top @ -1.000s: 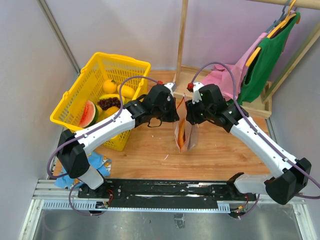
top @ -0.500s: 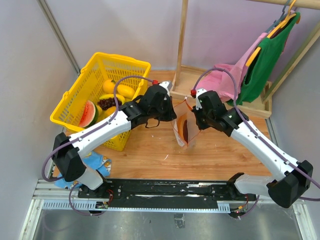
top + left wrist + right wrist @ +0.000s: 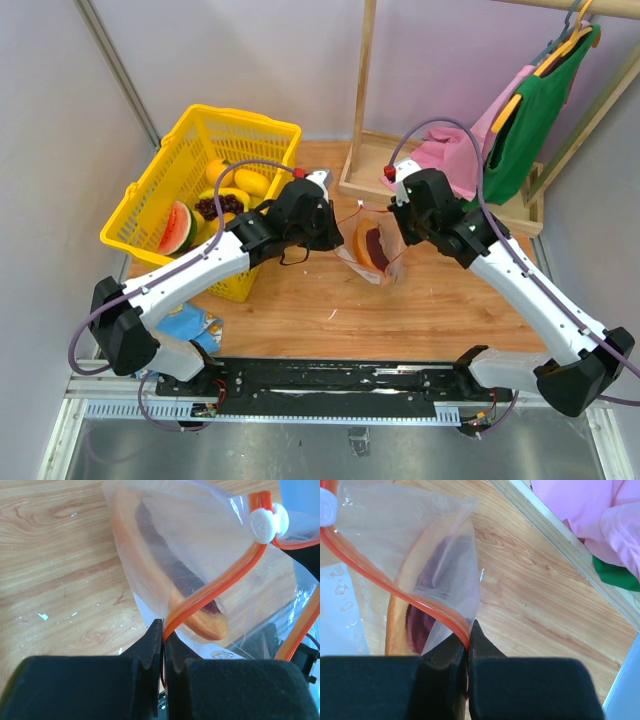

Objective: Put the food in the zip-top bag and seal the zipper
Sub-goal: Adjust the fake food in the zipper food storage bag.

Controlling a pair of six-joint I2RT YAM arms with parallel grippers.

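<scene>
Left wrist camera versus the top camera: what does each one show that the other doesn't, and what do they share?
Only the left wrist view: the left gripper pinched shut on the zipper, and the white slider up close. Only the top view: the yellow basket holding the watermelon wedge, plus the hanging green garment. Both: the zip-top bag over the wooden table, with an orange-rimmed dark food piece inside.

Clear zip-top bag (image 3: 392,266), mouth open, red zipper (image 3: 215,586) with white slider (image 3: 269,524), orange-purple food (image 3: 205,622) inside.
</scene>
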